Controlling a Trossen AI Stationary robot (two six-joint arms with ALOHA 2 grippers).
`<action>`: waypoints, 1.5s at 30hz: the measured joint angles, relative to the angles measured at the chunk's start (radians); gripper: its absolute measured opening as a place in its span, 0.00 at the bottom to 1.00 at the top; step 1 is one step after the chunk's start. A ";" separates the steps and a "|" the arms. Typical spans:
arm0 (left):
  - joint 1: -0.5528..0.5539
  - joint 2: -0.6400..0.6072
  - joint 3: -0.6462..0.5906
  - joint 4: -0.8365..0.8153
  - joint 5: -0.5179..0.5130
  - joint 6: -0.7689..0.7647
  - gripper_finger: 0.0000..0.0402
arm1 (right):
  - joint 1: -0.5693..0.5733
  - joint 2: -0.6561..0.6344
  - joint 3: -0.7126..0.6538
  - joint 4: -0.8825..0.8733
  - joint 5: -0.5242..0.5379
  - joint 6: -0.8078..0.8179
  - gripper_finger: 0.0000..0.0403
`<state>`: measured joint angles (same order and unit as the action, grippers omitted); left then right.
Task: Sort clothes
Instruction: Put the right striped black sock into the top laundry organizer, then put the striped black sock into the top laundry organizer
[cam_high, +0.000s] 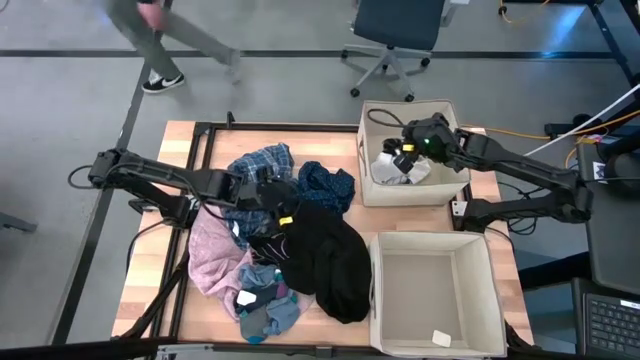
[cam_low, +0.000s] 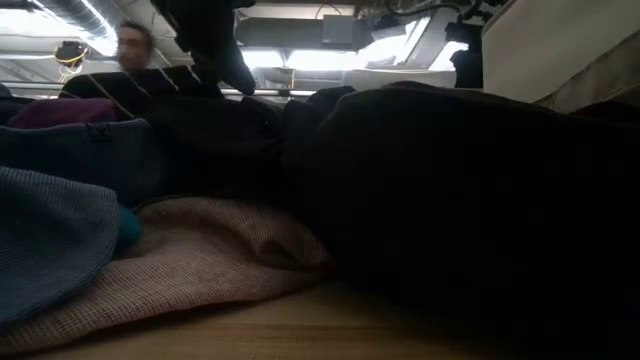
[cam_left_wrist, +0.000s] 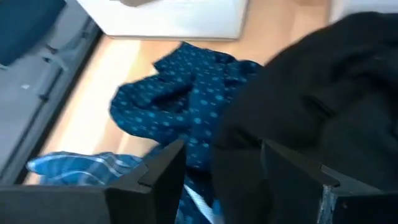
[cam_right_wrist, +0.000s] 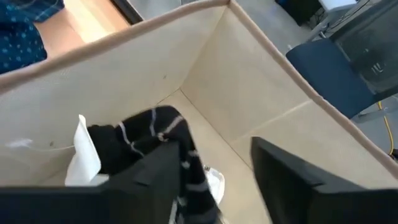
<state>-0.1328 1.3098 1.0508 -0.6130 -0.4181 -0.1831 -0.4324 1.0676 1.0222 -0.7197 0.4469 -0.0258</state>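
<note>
right gripper (cam_right_wrist: 214, 168): jaws apart, over far bin (cam_high: 445, 190) | striped garment (cam_right_wrist: 149, 140): black-white, crumpled below it | left gripper (cam_left_wrist: 221, 171): spread, nothing held, at black garment (cam_left_wrist: 317, 93)

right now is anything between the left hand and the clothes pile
Nothing visible. The left hand is open right over the pile, its fingers straddling the edge of the black garment, with the navy dotted garment just ahead of it.

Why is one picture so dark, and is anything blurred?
Low view: the camera sits against the black garment, which blocks the bright ceiling lights behind. High view: the walking person is smeared by motion. Left wrist view: soft throughout, the dotted cloth included.
</note>
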 joint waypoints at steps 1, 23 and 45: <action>-0.002 0.000 0.000 -0.013 0.015 -0.015 0.49 | 0.000 0.003 0.000 -0.004 0.000 0.000 0.53; -0.280 -0.049 -0.003 -0.153 0.236 -0.447 0.49 | 0.000 0.004 0.000 -0.043 -0.014 -0.002 0.76; -0.277 -0.031 -0.164 0.000 0.232 -0.488 0.08 | 0.000 0.004 -0.001 -0.041 -0.014 -0.009 0.76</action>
<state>-0.4098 1.2793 0.8871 -0.6127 -0.1864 -0.6715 -0.4324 1.0714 1.0214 -0.7605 0.4328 -0.0345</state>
